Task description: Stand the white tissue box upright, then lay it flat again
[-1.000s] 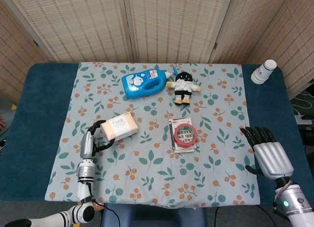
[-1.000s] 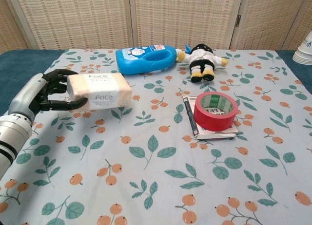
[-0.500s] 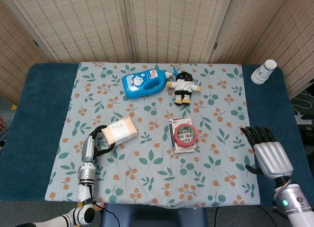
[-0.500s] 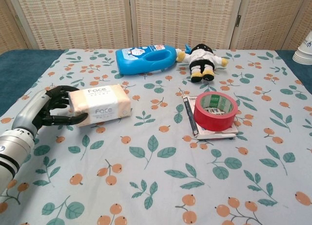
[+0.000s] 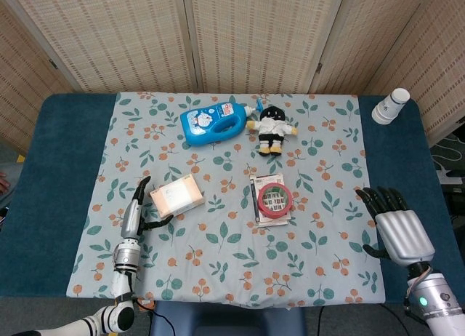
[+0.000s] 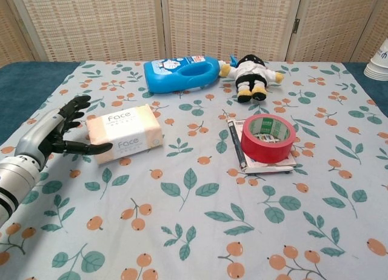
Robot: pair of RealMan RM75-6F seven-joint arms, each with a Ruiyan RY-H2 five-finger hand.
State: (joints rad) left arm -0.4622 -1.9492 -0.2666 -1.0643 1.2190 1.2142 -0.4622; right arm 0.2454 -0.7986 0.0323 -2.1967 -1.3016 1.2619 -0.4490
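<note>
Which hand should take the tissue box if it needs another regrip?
Left. The left hand sits open right beside the tissue box, which lies flat. The right hand is far across the table, past the red tape roll.

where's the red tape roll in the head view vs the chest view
Head view: red tape roll sits right of centre on the cloth, on a small card.
Chest view: red tape roll is right of centre, mid-height, on the same card.
Shared landmark: the blue bottle, farther back and to the left.
</note>
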